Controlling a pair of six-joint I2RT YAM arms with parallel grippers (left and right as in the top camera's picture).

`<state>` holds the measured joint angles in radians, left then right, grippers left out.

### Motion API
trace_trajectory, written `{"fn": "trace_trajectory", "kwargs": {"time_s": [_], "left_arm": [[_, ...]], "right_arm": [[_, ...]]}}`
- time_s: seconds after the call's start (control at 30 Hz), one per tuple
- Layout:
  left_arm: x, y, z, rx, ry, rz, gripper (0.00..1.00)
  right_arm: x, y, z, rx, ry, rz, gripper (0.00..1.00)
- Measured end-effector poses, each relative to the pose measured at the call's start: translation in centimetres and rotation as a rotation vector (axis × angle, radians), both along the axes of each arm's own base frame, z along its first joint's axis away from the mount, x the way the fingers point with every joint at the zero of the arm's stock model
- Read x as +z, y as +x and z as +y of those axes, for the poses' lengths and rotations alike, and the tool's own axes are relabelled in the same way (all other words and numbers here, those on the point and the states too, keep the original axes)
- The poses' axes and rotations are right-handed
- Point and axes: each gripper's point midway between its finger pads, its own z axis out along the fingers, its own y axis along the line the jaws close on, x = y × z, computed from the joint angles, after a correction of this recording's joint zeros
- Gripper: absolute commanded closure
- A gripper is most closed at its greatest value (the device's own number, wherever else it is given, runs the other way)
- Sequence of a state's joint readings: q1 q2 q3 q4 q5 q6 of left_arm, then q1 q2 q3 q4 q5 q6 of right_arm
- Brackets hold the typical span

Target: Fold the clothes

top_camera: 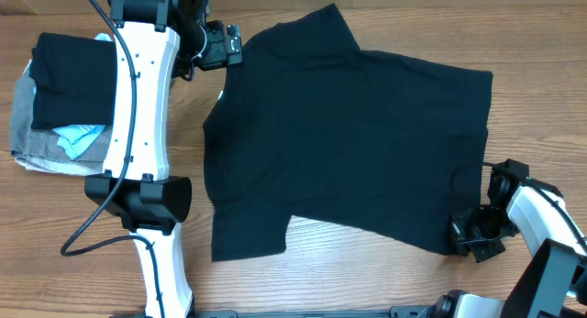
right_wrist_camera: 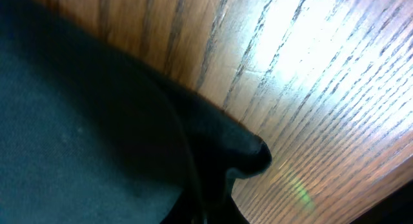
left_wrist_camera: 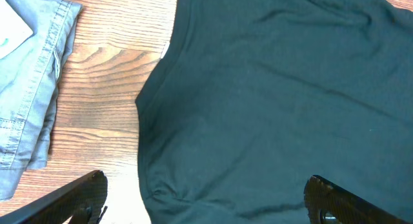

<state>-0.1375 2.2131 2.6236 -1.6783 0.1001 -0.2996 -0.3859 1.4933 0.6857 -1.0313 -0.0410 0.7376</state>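
Note:
The black T-shirt lies spread flat across the middle of the wooden table, with one sleeve pointing to the far edge. My left gripper hovers over the shirt's far left edge; in the left wrist view its fingers are wide apart and empty above the fabric. My right gripper sits at the shirt's near right hem corner. In the right wrist view the dark fabric bunches into the jaws, and a small corner sticks out onto the wood.
A pile of clothes lies at the far left: a folded black garment on top of a grey one and a light-blue one. The grey garment also shows in the left wrist view. The left arm's white link stands between the pile and the shirt.

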Motion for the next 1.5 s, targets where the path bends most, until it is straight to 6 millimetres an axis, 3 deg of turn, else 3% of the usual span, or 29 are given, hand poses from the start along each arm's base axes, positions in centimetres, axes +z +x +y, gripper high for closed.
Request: {"fn": "trace_trajectory", "kwargs": {"time_s": [0.1, 0.4, 0.67, 0.8, 1.0, 1.5], "left_arm": [[0.0, 0.0, 0.0, 0.000, 0.000, 0.000, 0.00], [0.0, 0.0, 0.0, 0.000, 0.000, 0.000, 0.00], [0.0, 0.0, 0.0, 0.000, 0.000, 0.000, 0.00], [0.0, 0.0, 0.0, 0.000, 0.000, 0.000, 0.00], [0.0, 0.0, 0.0, 0.000, 0.000, 0.000, 0.00], [0.0, 0.0, 0.0, 0.000, 0.000, 0.000, 0.00]], "right_arm": [[0.0, -0.1, 0.0, 0.003, 0.002, 0.002, 0.55], [0.3, -0.9, 0.9, 0.002, 0.047, 0.035, 0.49], [-0.2, -0.3, 1.1, -0.004, 0.057, -0.003, 0.52], [-0.4, -0.1, 1.1, -0.005, 0.056, -0.023, 0.64], [-0.4, 0.4, 1.6, -0.011, 0.079, -0.050, 0.93], [-0.4, 0.2, 1.6, -0.014, 0.082, -0.045, 0.96]]}}
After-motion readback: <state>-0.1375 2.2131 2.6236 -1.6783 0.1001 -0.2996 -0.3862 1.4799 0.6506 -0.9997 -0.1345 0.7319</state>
